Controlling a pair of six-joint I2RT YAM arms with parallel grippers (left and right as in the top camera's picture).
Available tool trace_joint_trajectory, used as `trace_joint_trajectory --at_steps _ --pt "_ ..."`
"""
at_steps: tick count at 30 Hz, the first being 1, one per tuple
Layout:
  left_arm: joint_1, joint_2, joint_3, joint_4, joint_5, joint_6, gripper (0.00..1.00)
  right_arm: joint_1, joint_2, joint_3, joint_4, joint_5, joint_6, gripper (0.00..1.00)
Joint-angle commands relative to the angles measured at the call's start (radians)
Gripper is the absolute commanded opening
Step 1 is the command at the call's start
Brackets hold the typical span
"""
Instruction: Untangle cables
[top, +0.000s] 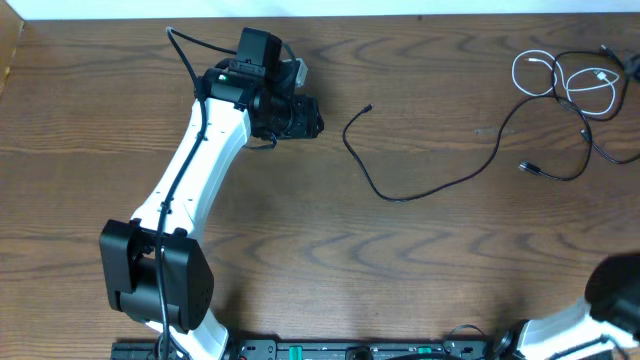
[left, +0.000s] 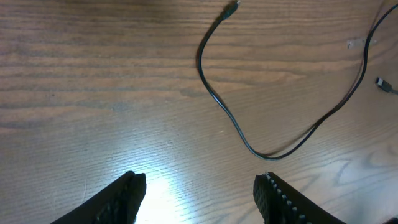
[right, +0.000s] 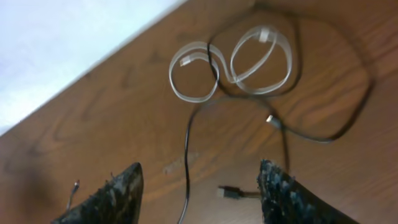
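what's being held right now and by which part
Nothing is held: left gripper and right gripper are open, empty; black cable and white cable lie on the table.

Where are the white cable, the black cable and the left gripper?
white cable (right: 264, 31): right wrist view, top of one loop.
black cable (left: 264, 155): left wrist view, its lowest bend.
left gripper (left: 199, 183): left wrist view, midway between its fingertips.
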Motion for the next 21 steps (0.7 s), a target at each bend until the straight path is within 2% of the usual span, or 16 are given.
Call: trace_joint_trajectory --at_steps 1,6,8,14,21 --pt "0.002 -0.027 -0.005 -0.002 -0.006 0.018 0.61 0.030 0.110 0.001 -0.002 -0.027 0.127 0.60" --pt "0.002 -0.027 -0.005 -0.002 -0.006 0.017 0.61 0.064 0.255 0.001 0.021 0.010 0.248 0.68" --pt "0.002 -0.027 -0.005 -0.002 -0.006 0.017 0.61 0.075 0.303 0.001 0.045 0.009 0.309 0.68" --pt "0.002 -0.027 -0.005 -0.003 -0.006 0.017 0.61 0.114 0.426 0.001 0.157 0.009 0.430 0.61" --pt "0.002 -0.027 -0.005 -0.003 -0.006 0.017 0.61 0.171 0.537 0.001 0.295 0.011 0.444 0.56"
